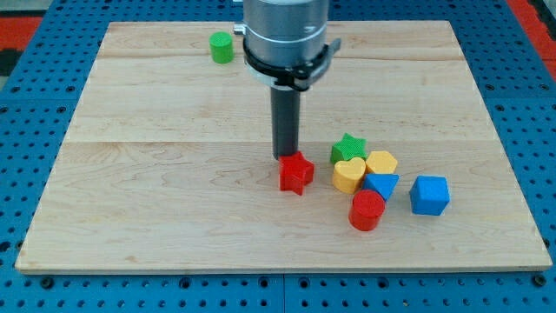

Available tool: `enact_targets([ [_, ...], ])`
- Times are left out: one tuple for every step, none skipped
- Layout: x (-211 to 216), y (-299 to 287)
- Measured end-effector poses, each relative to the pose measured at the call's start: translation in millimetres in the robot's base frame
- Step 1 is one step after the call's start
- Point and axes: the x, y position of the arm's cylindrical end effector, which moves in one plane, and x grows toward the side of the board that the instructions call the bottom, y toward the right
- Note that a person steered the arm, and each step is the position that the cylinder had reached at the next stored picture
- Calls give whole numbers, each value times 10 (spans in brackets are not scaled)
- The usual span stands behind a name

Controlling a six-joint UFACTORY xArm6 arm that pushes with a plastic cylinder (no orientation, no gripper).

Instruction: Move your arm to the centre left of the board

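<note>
My tip (285, 156) stands near the middle of the wooden board (156, 174), touching the top edge of a red star block (295, 173). To the star's right lies a cluster: a green star (348, 146), a yellow heart (348, 175), a yellow block (381, 162), a blue triangular block (380, 185) and a red cylinder (367, 209). A blue cube (429, 195) lies just right of the cluster. A green cylinder (221, 47) stands alone near the view's top, left of the arm.
The arm's grey body (285, 39) hangs over the board's top middle. A blue pegboard (35, 104) surrounds the board on all sides.
</note>
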Motion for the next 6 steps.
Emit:
enact_targets([
  [-7,89],
  [-248,-334],
  [-558,-917],
  [-876,-1585],
  [-1040,-1987],
  [-1049,-1987],
])
